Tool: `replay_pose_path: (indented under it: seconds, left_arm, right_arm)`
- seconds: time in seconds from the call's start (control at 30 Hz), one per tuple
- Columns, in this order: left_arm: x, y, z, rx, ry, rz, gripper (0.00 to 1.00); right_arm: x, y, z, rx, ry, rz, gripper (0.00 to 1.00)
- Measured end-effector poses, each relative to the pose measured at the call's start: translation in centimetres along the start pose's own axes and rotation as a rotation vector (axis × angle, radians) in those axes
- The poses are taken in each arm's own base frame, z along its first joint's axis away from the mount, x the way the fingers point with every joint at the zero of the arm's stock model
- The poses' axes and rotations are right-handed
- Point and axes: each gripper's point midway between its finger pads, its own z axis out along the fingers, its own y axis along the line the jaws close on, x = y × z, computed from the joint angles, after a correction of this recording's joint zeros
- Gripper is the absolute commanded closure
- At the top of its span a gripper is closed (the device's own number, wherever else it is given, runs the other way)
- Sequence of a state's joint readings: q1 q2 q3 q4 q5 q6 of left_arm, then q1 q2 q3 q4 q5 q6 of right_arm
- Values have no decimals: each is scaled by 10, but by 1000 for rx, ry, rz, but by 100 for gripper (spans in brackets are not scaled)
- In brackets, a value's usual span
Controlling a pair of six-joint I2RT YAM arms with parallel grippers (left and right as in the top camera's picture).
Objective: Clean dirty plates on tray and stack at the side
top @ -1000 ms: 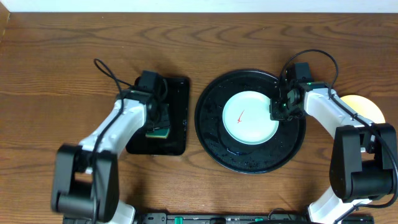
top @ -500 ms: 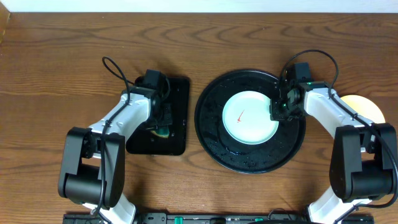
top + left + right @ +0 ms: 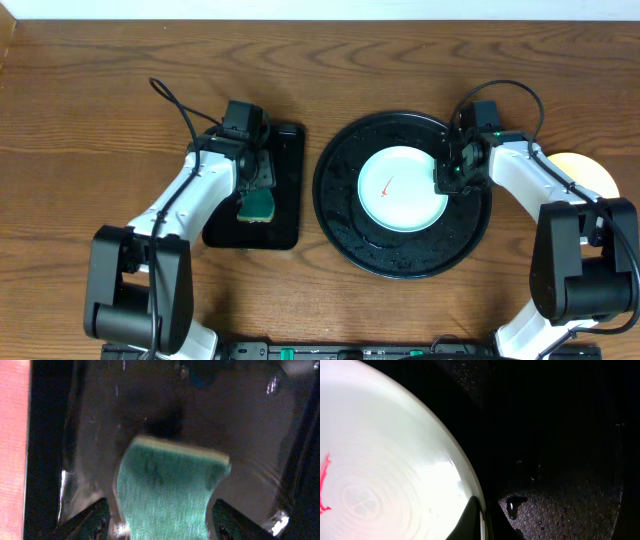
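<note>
L gripper (image 3: 160, 512) has swung back over sponge (image 3: 167, 485) in small rect. tray (image 3: 287, 140). Its jaws are now spread either side, seemingly no grip. R gripper (image 3: 481, 520) unchanged, jaws pinching mint plate (image 3: 402, 188) rim on round tray (image 3: 345, 225). Red streak (image 3: 387, 187) remains, so wiping is still pending.

One high view, two close ones.
The overhead camera looks straight down on the brown wooden tabletop (image 3: 100, 120). The left wrist camera looks closely down at the green sponge (image 3: 167, 490) in the small black rectangular tray (image 3: 250, 435). The right wrist camera, nearer still, skims the pale mint round plastic plate (image 3: 380, 460) on the large glossy black round tray (image 3: 560, 435). The overhead view shows both.
</note>
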State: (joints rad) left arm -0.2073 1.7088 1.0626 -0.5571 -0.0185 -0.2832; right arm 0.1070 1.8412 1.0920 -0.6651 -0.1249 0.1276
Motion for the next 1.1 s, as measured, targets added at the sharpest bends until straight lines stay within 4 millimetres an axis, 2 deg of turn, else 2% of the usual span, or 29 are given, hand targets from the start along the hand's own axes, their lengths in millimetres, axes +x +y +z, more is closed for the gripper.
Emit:
replay_pose_path:
  seconds: [0.07,0.2,0.27,0.3,0.53,0.57,0.6,0.7,1.0,1.03,1.1]
  left_arm:
    - [-3,-2,5,7,-8,-3,56]
    - [10,-8,20,37,64,12,73]
    - [12,-8,21,45,75,8,92]
    - [13,-9,21,48,76,8,93]
    - [12,-9,21,45,72,18,92]
    - [12,-8,20,42,76,18,83]
    - [11,-8,19,39,79,21,62]
    - [13,-7,12,31,104,23,37]
    - [31,-3,-7,29,166,21,36]
    - [30,-4,-6,33,163,21,37]
    - [31,-4,-2,40,152,20,46]
  right_arm:
    - [0,0,0,0,0,1,99]
    - [0,0,0,0,1,1,99]
    - [0,0,0,0,1,1,99]
    - [0,0,0,0,1,1,99]
    - [0,0,0,0,2,1,99]
    - [0,0,0,0,2,1,99]
    - [1,0,0,0,3,2,99]
    - [1,0,0,0,4,2,99]
    - [1,0,0,0,4,2,99]
    - [1,0,0,0,4,2,99]
    - [1,0,0,0,3,2,99]
